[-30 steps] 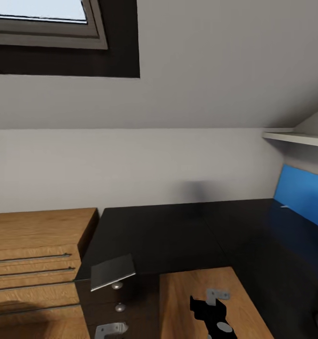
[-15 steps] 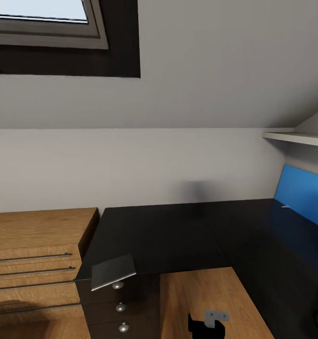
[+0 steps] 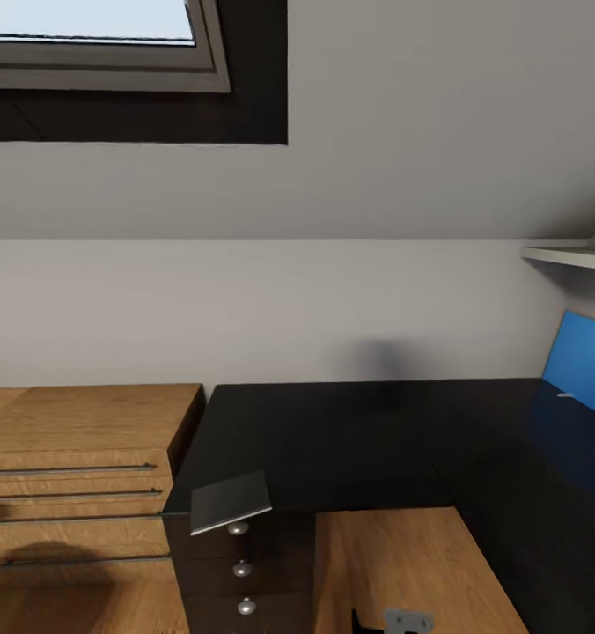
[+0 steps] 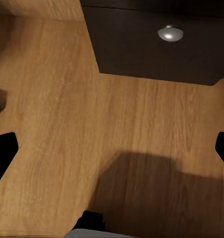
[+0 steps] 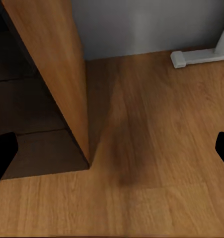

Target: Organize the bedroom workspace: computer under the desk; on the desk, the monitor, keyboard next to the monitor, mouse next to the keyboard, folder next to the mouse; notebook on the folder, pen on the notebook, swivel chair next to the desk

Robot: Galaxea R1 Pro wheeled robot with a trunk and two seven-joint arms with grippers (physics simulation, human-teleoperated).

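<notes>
view panned left, scene shifted right | long black L-shaped table (image 3: 333, 440) mid-frame, bare | thin dark notebook (image 3: 230, 500) at its lower-left edge | both claws spread, empty | approach continuing

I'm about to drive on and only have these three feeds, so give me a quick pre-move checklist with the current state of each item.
1. Desk in sight ahead: ok, its black top fills the middle of the head view.
2. Notebook located: ok, lying on the desk's near corner above the drawer knobs.
3. Folder located: ok, blue panel at the right edge, partly cut off.
4. Left gripper empty: ok, fingertips wide apart over bare wooden floor.
5. Right gripper empty: ok, fingertips wide apart, nothing between.
6. Monitor, keyboard, mouse, pen in place: cannot tell.
</notes>
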